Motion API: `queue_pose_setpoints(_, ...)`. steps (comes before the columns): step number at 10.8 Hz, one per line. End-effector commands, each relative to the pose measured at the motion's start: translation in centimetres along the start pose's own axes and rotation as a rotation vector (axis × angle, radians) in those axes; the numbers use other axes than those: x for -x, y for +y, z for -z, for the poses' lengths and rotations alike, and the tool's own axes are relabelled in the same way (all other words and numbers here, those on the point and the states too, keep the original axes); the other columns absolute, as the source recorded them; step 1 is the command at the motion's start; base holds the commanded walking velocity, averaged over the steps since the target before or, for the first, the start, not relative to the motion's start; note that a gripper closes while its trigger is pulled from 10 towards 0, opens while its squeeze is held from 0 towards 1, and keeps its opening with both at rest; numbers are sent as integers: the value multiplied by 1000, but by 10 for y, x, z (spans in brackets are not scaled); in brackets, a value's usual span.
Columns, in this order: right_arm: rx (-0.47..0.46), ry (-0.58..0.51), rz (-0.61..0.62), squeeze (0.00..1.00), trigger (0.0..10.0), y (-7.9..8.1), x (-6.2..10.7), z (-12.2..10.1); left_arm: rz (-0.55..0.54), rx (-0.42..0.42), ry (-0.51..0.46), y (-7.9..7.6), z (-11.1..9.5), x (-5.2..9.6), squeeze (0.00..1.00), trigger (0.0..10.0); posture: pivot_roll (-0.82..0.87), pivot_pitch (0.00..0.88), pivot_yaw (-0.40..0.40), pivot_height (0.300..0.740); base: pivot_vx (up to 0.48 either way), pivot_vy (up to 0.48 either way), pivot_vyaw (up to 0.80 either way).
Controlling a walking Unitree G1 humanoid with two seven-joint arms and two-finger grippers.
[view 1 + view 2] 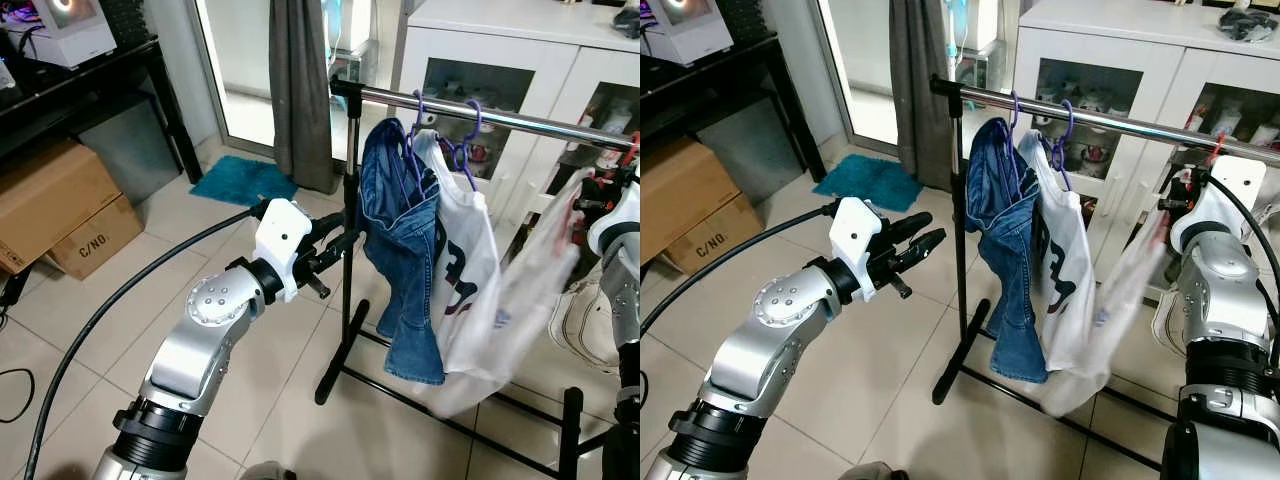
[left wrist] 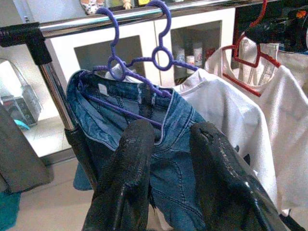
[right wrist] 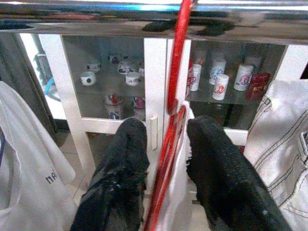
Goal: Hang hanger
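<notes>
Now, in your left eye view, the left tool [image 1: 335, 248] is raised beside the upright post of the clothes rack [image 1: 349, 200], fingers slightly parted and holding nothing. Blue jeans [image 1: 400, 250] and a white T-shirt [image 1: 465, 270] hang from purple hangers [image 1: 462, 150] on the chrome rail [image 1: 520, 120]. A second white garment [image 1: 540, 270] is blurred, stretching toward the right arm at the frame edge.

Right eye view: your right tool [image 1: 1185, 185] sits up at the rail, just under it, with the red hanger [image 1: 1214, 148] hook showing above it. A white cabinet [image 1: 1120, 60] stands behind the rack.

Left wrist view: both fingers [image 2: 130, 178] stand apart, empty, pointed at the jeans on the purple hanger; the red hanger [image 2: 250, 62] carries the white garment further along the rail.

Right wrist view: the red hanger's [image 3: 175, 96] hook is over the rail, its neck running down between the two fingers [image 3: 120, 173]. You cannot tell whether they press it; a gap shows on each side.
</notes>
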State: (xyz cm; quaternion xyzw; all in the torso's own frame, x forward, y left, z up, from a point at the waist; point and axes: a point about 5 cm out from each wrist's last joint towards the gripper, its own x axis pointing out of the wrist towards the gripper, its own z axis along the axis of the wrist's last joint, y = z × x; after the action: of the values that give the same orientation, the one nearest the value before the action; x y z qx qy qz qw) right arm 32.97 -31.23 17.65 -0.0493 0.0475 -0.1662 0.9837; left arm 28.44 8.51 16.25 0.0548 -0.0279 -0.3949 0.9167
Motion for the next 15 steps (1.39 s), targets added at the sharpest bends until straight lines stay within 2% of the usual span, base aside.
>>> queue_pose_setpoints(1,6,20,-3,1000,10000,3,1,-1,-1,-20,2,1,-1,0,0,10000,102,0,75,740,0,0,0)
queue_pose_setpoints(2,23,68,9,1000,10000,4,0,1,2,-20,5,1,0,0,0,10000,102,0,74,740,0,0,0)
queue_pose_setpoints(4,-44,205,8,1000,10000,9,-10,8,14,-22,12,0,1,2,0,10000,110,0,62,740,0,0,0)
queue_pose_setpoints(5,-66,254,-11,0,10000,14,-14,10,14,-22,14,-1,1,3,0,10000,110,0,62,740,0,0,0)
queue_pose_setpoints(7,-72,314,48,0,10000,15,-25,10,11,-21,19,-1,2,6,0,10000,122,0,38,740,0,0,0)
queue_pose_setpoints(8,-75,340,76,0,8078,13,-27,11,12,-21,20,-1,3,6,0,10000,121,0,35,740,0,0,0)
queue_pose_setpoints(9,-83,357,95,0,4784,10,-28,12,13,-19,22,-2,3,6,0,10000,120,0,34,740,0,0,0)
queue_pose_setpoints(10,-94,367,115,0,3451,6,-28,13,14,-18,23,-2,4,6,0,10000,119,0,34,740,0,0,0)
queue_pose_setpoints(11,-104,372,134,0,275,1,-28,14,18,-18,25,-3,4,6,0,10000,115,0,37,740,0,0,0)
queue_pose_setpoints(12,-109,368,164,0,0,-7,-29,15,24,-19,25,-3,4,4,0,10000,113,0,42,740,0,0,0)
queue_pose_setpoints(14,-113,332,186,0,0,-16,-30,10,30,-22,24,-1,3,2,0,10000,110,0,51,740,0,0,0)
queue_pose_setpoints(15,-71,275,151,0,10000,-17,-33,3,38,-27,25,0,3,1,0,10000,107,0,58,740,0,0,0)
